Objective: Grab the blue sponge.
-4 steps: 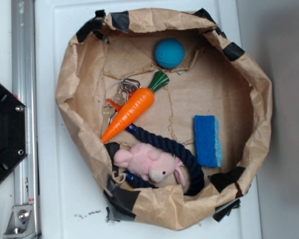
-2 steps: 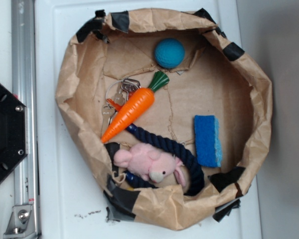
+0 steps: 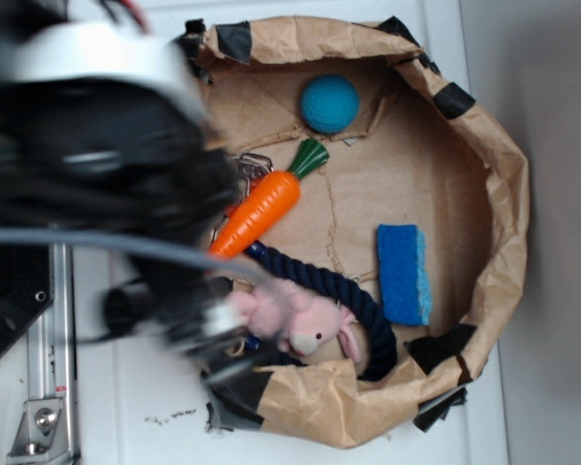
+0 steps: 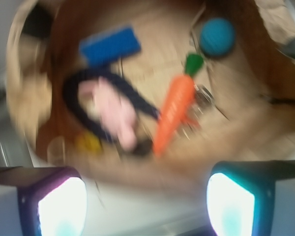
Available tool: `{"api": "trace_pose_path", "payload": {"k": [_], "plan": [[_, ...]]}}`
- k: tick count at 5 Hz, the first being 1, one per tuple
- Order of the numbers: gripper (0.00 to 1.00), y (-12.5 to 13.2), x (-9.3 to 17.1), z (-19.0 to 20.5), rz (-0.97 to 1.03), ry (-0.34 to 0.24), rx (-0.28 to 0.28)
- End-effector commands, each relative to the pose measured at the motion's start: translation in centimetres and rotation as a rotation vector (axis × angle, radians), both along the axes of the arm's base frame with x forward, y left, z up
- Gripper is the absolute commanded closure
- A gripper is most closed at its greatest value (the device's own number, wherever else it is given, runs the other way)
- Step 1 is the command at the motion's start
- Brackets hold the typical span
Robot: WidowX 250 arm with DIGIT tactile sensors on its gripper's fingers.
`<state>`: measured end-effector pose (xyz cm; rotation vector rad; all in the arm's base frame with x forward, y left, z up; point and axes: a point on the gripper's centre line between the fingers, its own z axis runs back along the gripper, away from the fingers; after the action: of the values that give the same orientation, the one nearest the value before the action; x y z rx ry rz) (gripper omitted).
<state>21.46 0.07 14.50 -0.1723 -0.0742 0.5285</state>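
- I see the sponge (image 3: 404, 273) flat on the bag (image 3: 484, 155) floor, right of the rope (image 3: 315, 281).
- Gripper (image 4: 146, 196) fingers apart, empty.
- Looks light, squashy; I'd pinch its long sides.

The blue sponge (image 3: 404, 274) (image 4: 109, 46) is a small flat rectangle, bright blue with a paler cyan layer along one long edge. It lies flat on the brown paper floor, near the wall, touching nothing.

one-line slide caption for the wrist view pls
Blurred wrist view: open hand above paper-lined bin holding blue sponge, carrot, ball, pink plush.
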Motion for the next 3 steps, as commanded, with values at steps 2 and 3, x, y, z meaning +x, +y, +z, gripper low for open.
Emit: {"api": "trace_pose_path", "payload": {"k": [2,3], "plan": [[0.00,0.3,9.1,-6.4,0.212,0.030,-0.052],[0.00,-2.3,9.5,-7.4,0.209,0.051,-0.083]]}}
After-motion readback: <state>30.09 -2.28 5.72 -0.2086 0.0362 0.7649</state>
